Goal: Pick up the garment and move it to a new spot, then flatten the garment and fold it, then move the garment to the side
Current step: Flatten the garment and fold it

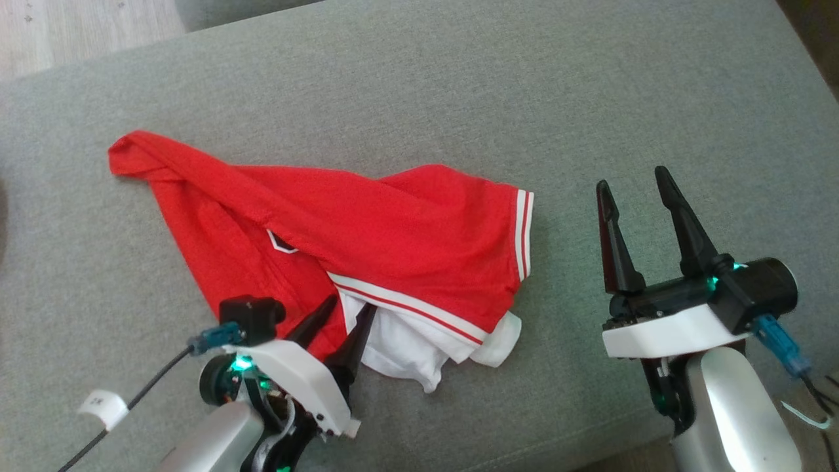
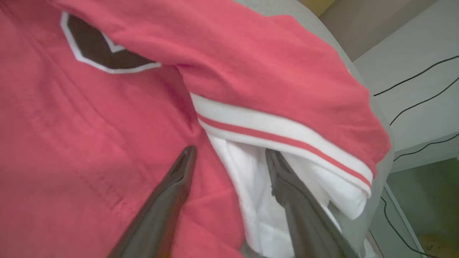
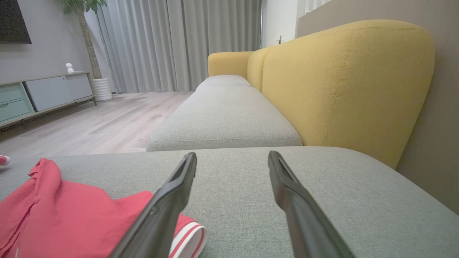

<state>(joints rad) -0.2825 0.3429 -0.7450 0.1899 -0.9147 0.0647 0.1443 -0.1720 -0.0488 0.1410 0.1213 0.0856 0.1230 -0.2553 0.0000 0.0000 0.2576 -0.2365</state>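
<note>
The garment (image 1: 367, 242) is a red shirt with white-and-red striped trim and a white inner part, crumpled on the grey cushion (image 1: 459, 98). My left gripper (image 1: 351, 307) is open at its near edge, one finger over the red cloth and one over the white cloth. In the left wrist view the garment (image 2: 107, 118) lies under the gripper (image 2: 229, 154), whose jaws straddle the seam between red and white. My right gripper (image 1: 632, 187) hovers open to the right of the garment, over bare cushion. The right wrist view has that gripper (image 3: 232, 157) open, with the garment (image 3: 71, 215) at its lower left.
The grey cushion's front edge (image 1: 498, 452) runs just below the grippers. A yellow sofa back (image 3: 344, 86) rises on the right and a second grey seat (image 3: 224, 118) lies beyond. Wooden floor (image 3: 93, 125) and a low cabinet (image 3: 43, 93) are further off. Cables (image 2: 416, 104) hang past the cushion.
</note>
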